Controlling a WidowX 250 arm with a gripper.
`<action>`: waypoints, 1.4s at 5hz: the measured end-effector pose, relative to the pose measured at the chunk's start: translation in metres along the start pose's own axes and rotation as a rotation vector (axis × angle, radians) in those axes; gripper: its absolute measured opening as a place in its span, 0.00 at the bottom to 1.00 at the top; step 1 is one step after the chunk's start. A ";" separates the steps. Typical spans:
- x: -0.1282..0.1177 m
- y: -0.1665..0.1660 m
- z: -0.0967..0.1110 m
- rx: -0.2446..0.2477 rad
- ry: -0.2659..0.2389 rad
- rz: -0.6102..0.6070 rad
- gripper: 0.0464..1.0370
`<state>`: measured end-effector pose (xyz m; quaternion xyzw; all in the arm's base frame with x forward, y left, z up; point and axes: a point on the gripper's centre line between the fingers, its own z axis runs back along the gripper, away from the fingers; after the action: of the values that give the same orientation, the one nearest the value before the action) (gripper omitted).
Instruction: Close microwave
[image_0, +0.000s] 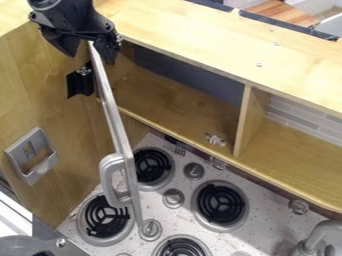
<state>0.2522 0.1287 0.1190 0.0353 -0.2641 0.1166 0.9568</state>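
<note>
The black gripper (91, 54) hangs at the upper left over the hinge-side top edge of the microwave door (115, 117). Its fingers stand apart, one on either side of that edge; whether they touch the door cannot be told. Swung out from the wooden cabinet, the door stands open, its narrow silver edge running down over the stove. A grey handle (108, 177) is on its left face, near the lower end. Right of the door, the microwave compartment (170, 97) lies exposed, with a dark back wall.
Below spreads a speckled stove top (190, 187) with several black burners and knobs. A silver faucet (320, 235) stands at the lower right. A wooden divider (247, 120) separates the compartment from the right shelf. On the left wooden panel is a grey holder (33, 155).
</note>
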 end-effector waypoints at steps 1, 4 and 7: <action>-0.005 -0.001 -0.004 -0.008 0.019 0.007 0.96; -0.003 0.035 -0.047 -0.003 0.083 -0.155 0.96; 0.007 0.074 -0.066 0.043 0.042 -0.297 0.96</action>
<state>0.2724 0.2099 0.0666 0.0920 -0.2335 -0.0198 0.9678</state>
